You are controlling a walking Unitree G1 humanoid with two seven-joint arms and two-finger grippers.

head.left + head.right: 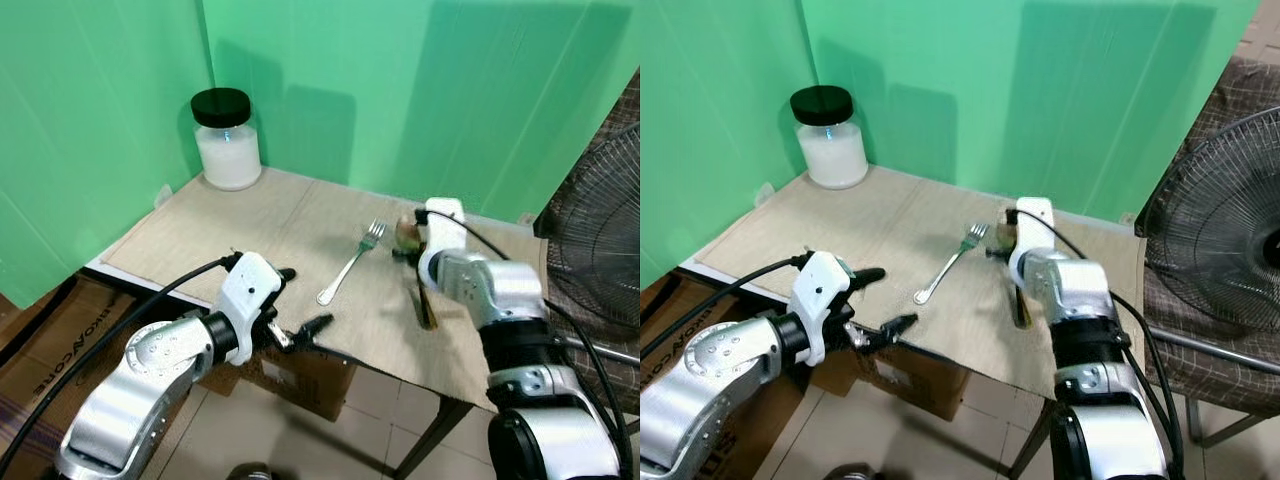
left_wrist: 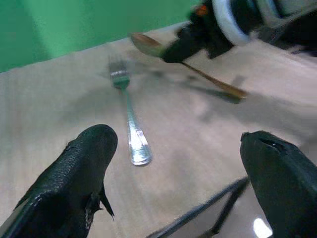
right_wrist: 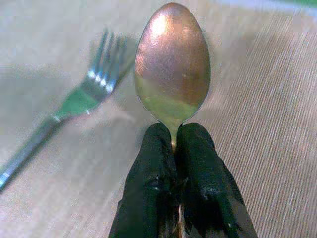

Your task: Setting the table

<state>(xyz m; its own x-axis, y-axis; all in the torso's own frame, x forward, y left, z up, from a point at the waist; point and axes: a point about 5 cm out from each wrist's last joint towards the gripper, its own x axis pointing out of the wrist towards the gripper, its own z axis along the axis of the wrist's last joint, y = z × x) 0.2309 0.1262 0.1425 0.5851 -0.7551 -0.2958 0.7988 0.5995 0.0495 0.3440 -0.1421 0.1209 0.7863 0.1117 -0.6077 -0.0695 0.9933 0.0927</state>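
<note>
A silver fork [image 1: 350, 265] lies on the beige table [image 1: 220, 230], tines pointing toward the far wall. Just to its right, my right gripper [image 1: 412, 252] is shut on the neck of a bronze spoon [image 3: 171, 59]. The spoon's bowl [image 1: 407, 232] is lifted above the table, level with the fork's tines, and its handle slants down toward the near edge. My left gripper [image 1: 305, 298] hovers open at the table's near edge, just short of the fork's handle end [image 2: 137, 151], with nothing between its fingers [image 2: 89, 153].
A glass jar [image 1: 227, 140] of white powder with a black lid stands at the table's far left corner. Green screens wall the back and left. A black fan [image 1: 600, 230] stands on the right. Cardboard boxes [image 1: 300, 375] sit under the near edge.
</note>
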